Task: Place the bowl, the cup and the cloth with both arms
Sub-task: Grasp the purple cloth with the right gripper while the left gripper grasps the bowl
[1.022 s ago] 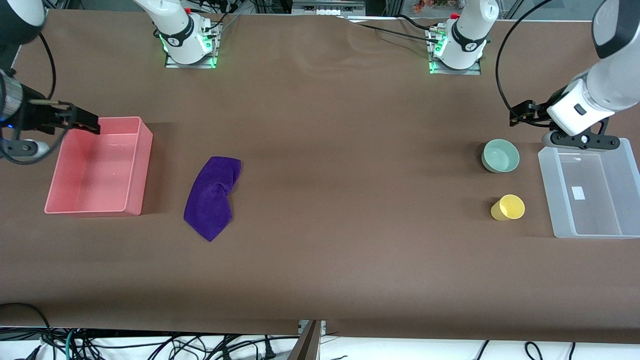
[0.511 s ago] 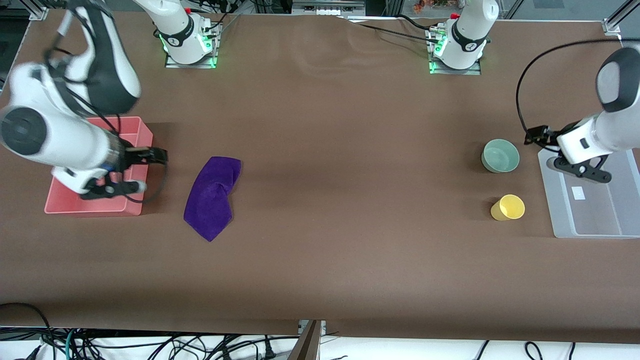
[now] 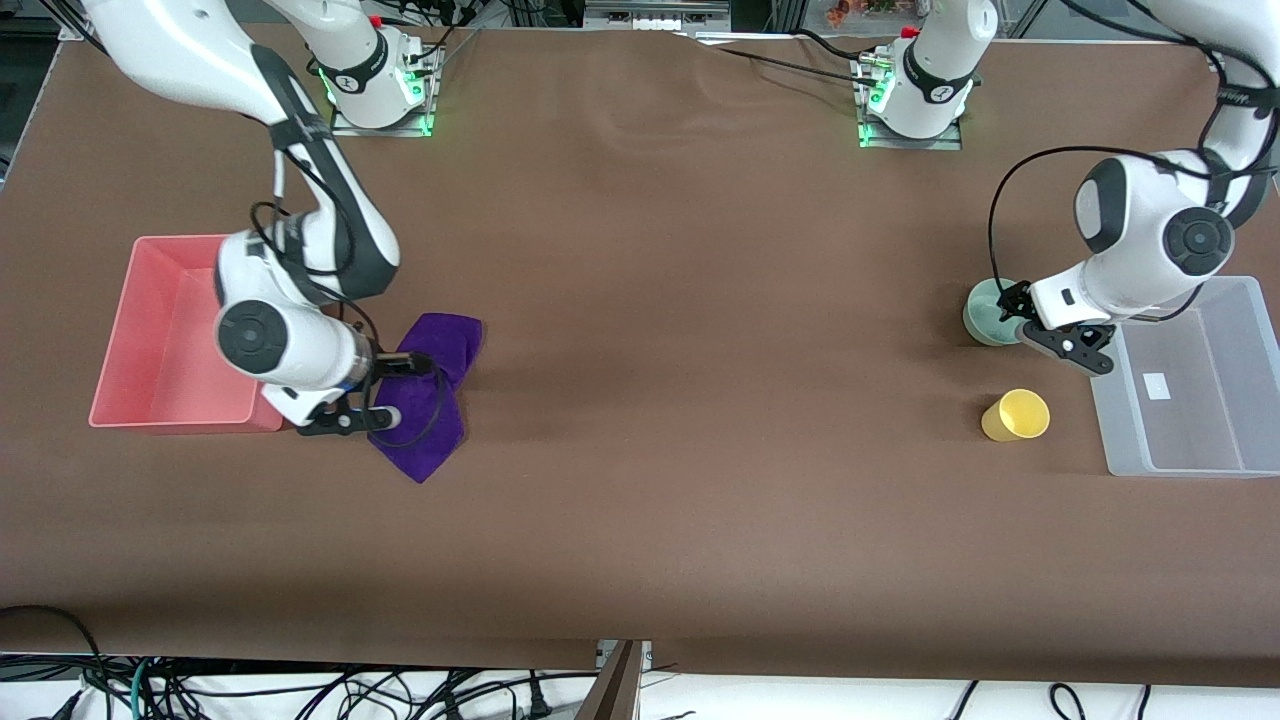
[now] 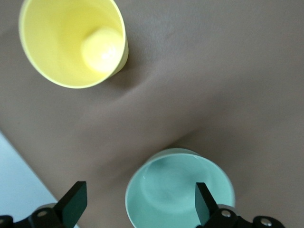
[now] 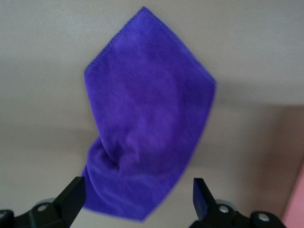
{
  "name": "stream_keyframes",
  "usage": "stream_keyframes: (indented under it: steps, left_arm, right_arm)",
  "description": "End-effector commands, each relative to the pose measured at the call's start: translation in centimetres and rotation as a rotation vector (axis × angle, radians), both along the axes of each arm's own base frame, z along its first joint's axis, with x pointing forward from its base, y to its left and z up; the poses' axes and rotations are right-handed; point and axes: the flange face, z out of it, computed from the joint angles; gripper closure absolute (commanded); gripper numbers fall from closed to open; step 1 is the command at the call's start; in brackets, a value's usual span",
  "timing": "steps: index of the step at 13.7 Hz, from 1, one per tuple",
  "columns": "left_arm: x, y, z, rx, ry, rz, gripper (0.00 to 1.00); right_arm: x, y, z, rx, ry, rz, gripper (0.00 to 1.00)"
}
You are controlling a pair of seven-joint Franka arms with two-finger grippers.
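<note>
Jaws spread for pickup: the left gripper (image 4: 137, 211) hangs over the glossy mint-green bowl (image 3: 985, 312), the right gripper (image 5: 135, 204) over the crumpled purple cloth (image 3: 432, 400).

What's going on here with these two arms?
Each arm is lining up a pick. The right hand is open over the purple cloth, which lies flat beside the pink bin. The left hand is open over the green bowl, next to the clear bin. The yellow cup stands untouched, nearer the front camera than the bowl. Nothing is gripped and both bins look empty.
</note>
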Motion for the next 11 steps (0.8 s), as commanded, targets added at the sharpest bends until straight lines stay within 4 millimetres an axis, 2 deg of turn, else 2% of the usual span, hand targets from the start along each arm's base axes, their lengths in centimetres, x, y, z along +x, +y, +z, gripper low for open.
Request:
stream_keyframes:
  steps: [1, 3, 4, 5, 7, 8, 9, 11]
  left_arm:
    - [-0.2, 2.7, -3.8, -0.008, -0.008, -0.095, 0.19]
    - [-0.5, 2.9, -4.5, -0.014, 0.006, -0.106, 0.79]
    - [-0.6, 3.0, -4.7, -0.015, 0.010, -0.108, 0.97]
    - [-0.5, 2.9, -4.7, -0.016, 0.012, -0.108, 1.00]
    - [-0.4, 2.8, -4.5, -0.016, 0.009, -0.108, 1.00]
    - [-0.2, 2.8, -4.0, -0.014, 0.004, -0.109, 1.00]
    - [0.0, 2.7, -3.3, -0.013, 0.001, -0.111, 1.00]
    - [0.1, 2.8, 0.0, -0.009, 0.019, -0.107, 1.00]
  right_arm:
    - [-1.1, -0.1, -3.6, 0.022, -0.058, -0.019, 0.00]
    - [-2.2, -0.1, -5.8, 0.038, -0.097, -0.016, 0.00]
    - [-2.3, -0.2, -6.0, 0.036, -0.099, -0.013, 0.00]
    - [-2.4, -0.2, -6.2, 0.037, -0.096, -0.004, 0.12]
    - [-2.4, -0.2, -6.4, 0.036, -0.090, -0.003, 0.78]
    - [-2.4, -0.2, -6.4, 0.035, -0.087, -0.006, 1.00]
    - [-2.4, 0.0, -6.2, 0.036, -0.090, -0.001, 1.00]
    - [-2.2, -0.2, -5.7, 0.030, -0.077, 0.001, 1.00]
